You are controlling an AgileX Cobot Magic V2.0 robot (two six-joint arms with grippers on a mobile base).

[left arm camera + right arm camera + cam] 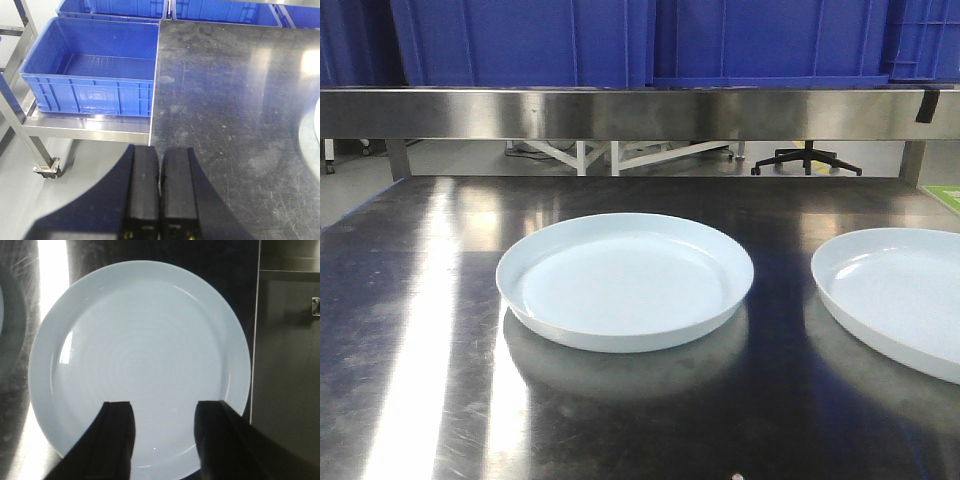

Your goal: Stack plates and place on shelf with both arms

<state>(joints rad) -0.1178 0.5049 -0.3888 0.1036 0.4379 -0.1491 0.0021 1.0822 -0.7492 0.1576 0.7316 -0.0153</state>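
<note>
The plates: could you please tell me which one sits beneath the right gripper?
The right-hand plate, next to the table edge; the open right gripper hangs above it, not the centre plate.

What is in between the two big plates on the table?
Nothing sits there. In the front-facing view, only bare shiny steel table shows between the centre plate and the plate cut off at the edge.
</note>
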